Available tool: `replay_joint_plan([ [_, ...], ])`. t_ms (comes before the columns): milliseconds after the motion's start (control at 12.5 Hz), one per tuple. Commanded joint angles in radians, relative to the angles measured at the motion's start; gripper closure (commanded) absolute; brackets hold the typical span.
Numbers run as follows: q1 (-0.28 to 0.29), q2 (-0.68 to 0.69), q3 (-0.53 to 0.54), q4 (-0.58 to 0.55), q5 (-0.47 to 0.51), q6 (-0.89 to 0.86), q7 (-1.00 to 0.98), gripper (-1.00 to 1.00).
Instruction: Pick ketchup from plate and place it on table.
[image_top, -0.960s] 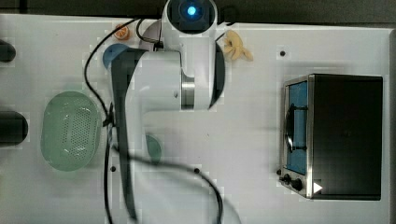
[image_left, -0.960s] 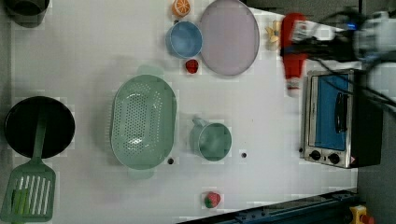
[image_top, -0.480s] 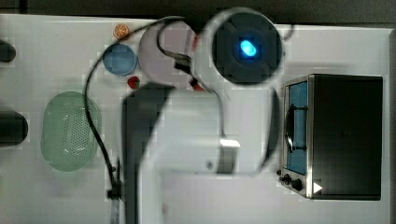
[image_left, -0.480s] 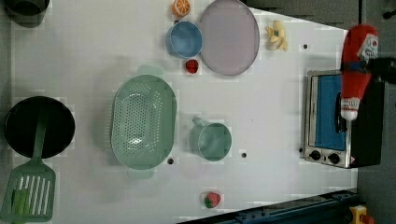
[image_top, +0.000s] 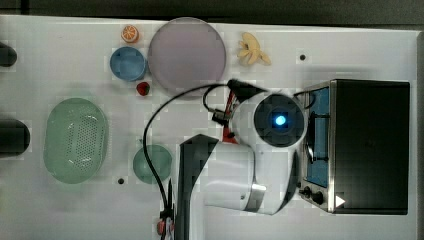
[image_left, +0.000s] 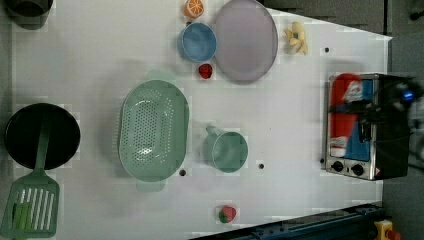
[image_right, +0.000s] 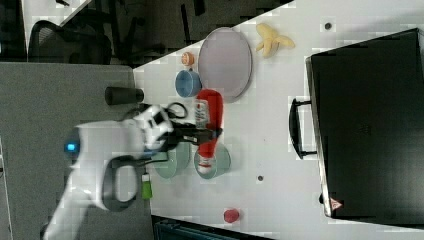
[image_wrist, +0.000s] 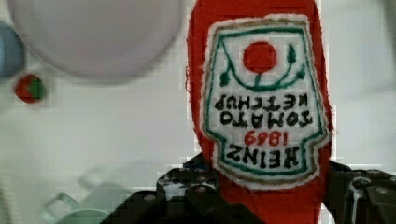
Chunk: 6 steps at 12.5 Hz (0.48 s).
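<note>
The ketchup, a soft red bottle with a white label, hangs in the air with my gripper shut on its lower body. The left view shows the ketchup held in the air, seen against the toaster oven, with the gripper clamped across its middle. Seen from the right view, the ketchup hovers off the plate, over the white table beside the green cup. The lilac-grey plate is bare in the top view, where my arm hides most of the bottle.
A toaster oven stands at the top view's right. A blue bowl, an orange half, a strawberry and a banana lie around the plate. The green basket and green cup stand further off.
My arm has swung away from the plate toward the toaster oven, carrying the ketchup with it. The plate now lies uncovered and bare in the top view.
</note>
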Motion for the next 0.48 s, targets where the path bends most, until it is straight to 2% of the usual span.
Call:
replay_joint_plan([
  [80,0.023,0.036,0.02,-0.105,-0.006,0.116,-0.021,-0.2],
  [480,0.026,0.217,0.027,-0.145,-0.006,0.298,-0.021,-0.2],
])
